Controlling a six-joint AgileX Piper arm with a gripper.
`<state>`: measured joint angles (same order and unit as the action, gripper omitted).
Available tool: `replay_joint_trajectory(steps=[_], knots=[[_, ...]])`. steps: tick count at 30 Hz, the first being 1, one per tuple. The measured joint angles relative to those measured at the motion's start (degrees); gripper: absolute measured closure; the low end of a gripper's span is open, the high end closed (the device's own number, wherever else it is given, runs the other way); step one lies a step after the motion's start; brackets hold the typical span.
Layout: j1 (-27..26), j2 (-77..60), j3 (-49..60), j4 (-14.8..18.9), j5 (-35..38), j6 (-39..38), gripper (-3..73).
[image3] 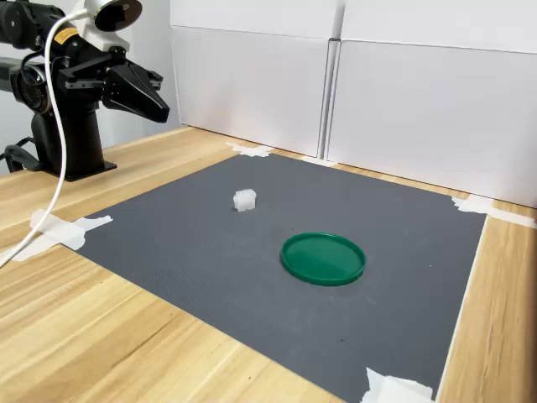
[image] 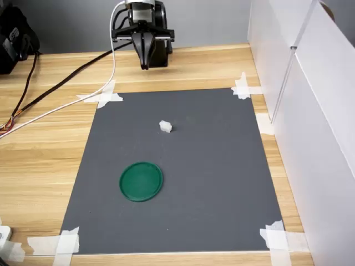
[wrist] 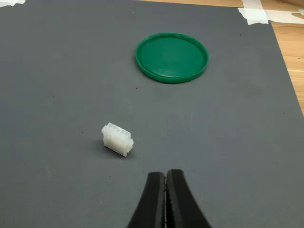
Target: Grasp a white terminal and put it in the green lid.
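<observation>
A small white terminal (image: 165, 127) (wrist: 117, 139) (image3: 244, 200) lies on the dark grey mat (image: 183, 166), alone and touching nothing else. The round green lid (image: 141, 181) (wrist: 171, 56) (image3: 323, 258) lies flat and empty on the same mat, a hand's width from the terminal. My black gripper (image: 145, 66) (wrist: 166, 176) (image3: 163, 110) hangs shut and empty above the wooden table near the arm's base, well short of the terminal. In the wrist view its two fingers (wrist: 152, 204) press together.
White tape strips (image: 105, 97) hold the mat's corners to the wooden table (image: 44, 149). Black and white cables (image: 66, 100) trail across the table at the first exterior view's left. White panel walls (image3: 403, 92) stand along the mat's far side in the second exterior view.
</observation>
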<state>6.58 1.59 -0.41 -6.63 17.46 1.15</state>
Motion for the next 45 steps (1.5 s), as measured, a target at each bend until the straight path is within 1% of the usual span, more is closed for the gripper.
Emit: replay_joint_trajectory(steps=[23, 27, 32, 40, 45], knots=[[0.0, 0.8, 0.0, 0.0, 0.1, 0.0, 71.6], [0.0, 4.2, -1.0, 0.6, 2.6, 0.0, 71.6], [0.0, 10.6, -6.1, 1.6, 5.6, 0.0, 71.6], [0.0, 22.5, -16.4, 1.9, 12.1, 0.0, 71.6], [0.0, 31.0, -22.6, 1.9, 14.3, -0.3, 71.6]])
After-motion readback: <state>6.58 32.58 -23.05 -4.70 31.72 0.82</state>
